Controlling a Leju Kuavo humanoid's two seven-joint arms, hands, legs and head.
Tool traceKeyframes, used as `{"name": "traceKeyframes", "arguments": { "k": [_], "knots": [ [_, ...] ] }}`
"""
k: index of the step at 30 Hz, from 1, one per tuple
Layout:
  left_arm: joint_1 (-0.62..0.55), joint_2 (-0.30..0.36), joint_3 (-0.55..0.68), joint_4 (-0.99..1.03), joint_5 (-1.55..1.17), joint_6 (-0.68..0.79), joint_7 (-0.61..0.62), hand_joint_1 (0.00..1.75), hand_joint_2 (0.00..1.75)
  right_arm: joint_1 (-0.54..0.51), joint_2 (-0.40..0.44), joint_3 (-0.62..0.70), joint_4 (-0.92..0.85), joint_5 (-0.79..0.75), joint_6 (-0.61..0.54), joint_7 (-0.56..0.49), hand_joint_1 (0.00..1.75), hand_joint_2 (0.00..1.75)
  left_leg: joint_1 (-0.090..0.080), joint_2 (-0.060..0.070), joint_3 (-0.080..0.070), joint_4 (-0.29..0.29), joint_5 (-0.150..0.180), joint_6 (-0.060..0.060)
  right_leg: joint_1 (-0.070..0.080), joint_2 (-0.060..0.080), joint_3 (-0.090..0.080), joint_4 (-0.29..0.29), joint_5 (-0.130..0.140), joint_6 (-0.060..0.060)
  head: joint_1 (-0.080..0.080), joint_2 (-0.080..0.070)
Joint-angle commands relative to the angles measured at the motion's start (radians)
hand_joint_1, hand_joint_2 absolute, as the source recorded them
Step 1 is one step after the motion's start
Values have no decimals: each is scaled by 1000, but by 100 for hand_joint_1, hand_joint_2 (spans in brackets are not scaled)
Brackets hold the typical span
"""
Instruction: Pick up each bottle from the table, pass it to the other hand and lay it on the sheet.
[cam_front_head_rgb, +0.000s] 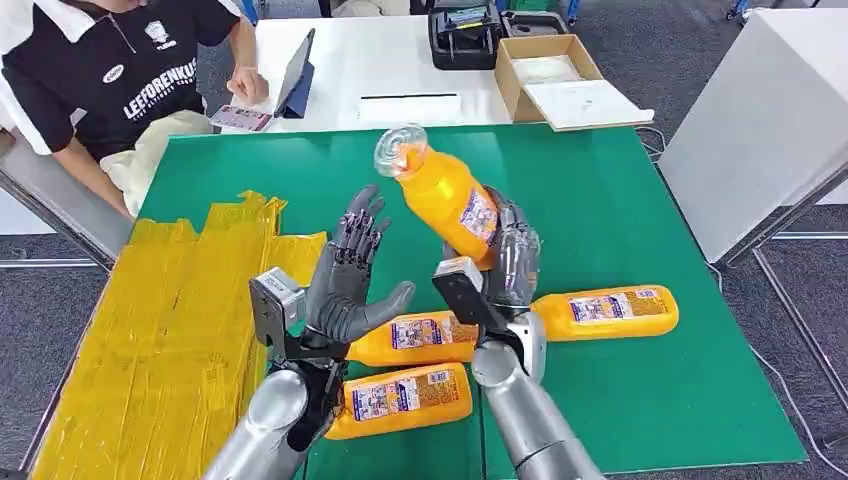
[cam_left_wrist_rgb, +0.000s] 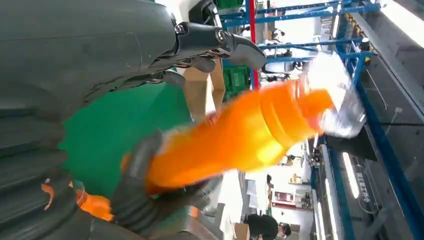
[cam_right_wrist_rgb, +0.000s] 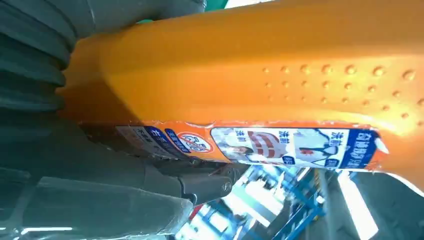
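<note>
— Which hand has the bottle?

— The right hand (cam_front_head_rgb: 510, 262). Its fingers (cam_front_head_rgb: 522, 240) wrap the lower body of an orange bottle (cam_front_head_rgb: 448, 195), which is lifted above the green desk (cam_front_head_rgb: 620, 200) and tilted, its clear cap pointing up and away toward the far side. In the right wrist view the orange body and its blue-and-white label (cam_right_wrist_rgb: 295, 147) lie right against the grey palm.

— And the left hand?

— The left hand (cam_front_head_rgb: 350, 275) is raised just beside the bottle with its palm turned toward it. Its fingers (cam_front_head_rgb: 358, 235) are spread wide and its thumb is stuck out, holding nothing. The left wrist view shows the bottle near that open palm; whether it touches cannot be told, as the picture is blurred.

— What else lies on the desk?

— Three more orange bottles on their sides: one (cam_front_head_rgb: 608, 310) to the right of the right arm, one (cam_front_head_rgb: 415, 338) between the two arms, and one (cam_front_head_rgb: 405, 398) nearer the robot. The yellow sheet (cam_front_head_rgb: 170, 320) covers the left part of the desk, well apart from the lifted bottle.

— Anyone nearby?

— A person (cam_front_head_rgb: 120, 70) in a black shirt sits at the far left corner, by a white table (cam_front_head_rgb: 380, 70) with a cardboard box (cam_front_head_rgb: 545, 70).
</note>
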Motion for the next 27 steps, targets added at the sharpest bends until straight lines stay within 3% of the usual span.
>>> {"name": "traceKeyframes", "arguments": {
  "k": [1,27],
  "knots": [
    [-66,19,-55,109,24,-6,-1,0,175,33,-69,202,-50,0,-2,46,175,175,0,-4,4,-1,-1,-3,1,-7,6,-1,-2,-1,0,0],
    [-97,31,-109,146,84,27,10,0,175,77,-95,346,-76,109,-4,140,175,175,0,-1,4,0,-1,-3,1,-4,5,-1,-1,-1,0,0]
  ]
}}
